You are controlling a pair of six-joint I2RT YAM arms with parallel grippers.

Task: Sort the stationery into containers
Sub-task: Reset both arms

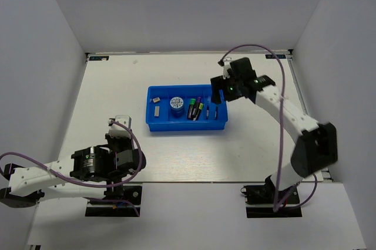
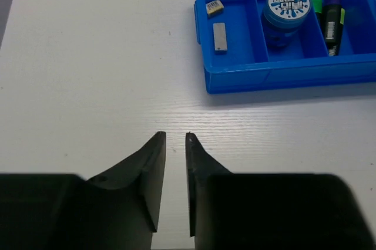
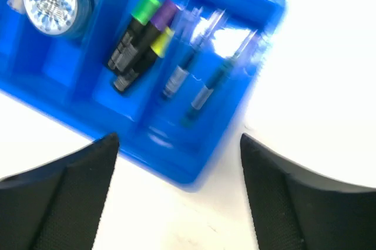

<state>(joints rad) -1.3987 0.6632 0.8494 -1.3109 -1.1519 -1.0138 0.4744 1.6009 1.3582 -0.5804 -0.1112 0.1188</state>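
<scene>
The blue tray (image 1: 187, 127) sits mid-table with four compartments. From left to right they hold two small grey-white blocks (image 2: 220, 37), the blue-white jar (image 1: 176, 103), the highlighters (image 3: 141, 39) with green, purple and yellow ends, and two thin pens (image 3: 202, 91). My right gripper (image 1: 221, 94) hovers over the tray's right end (image 3: 176, 168); in the right wrist view this gripper (image 3: 179, 138) is open wide and empty. My left gripper (image 1: 119, 125) is raised above the table, near-left of the tray (image 2: 282, 77). In the left wrist view that gripper (image 2: 176, 138) shows a narrow gap, nothing in it, above bare table.
White walls enclose the table on the left, back and right. Both arm bases are bolted at the near edge. A purple cable loops from the right arm above the table's far right corner (image 1: 258, 47).
</scene>
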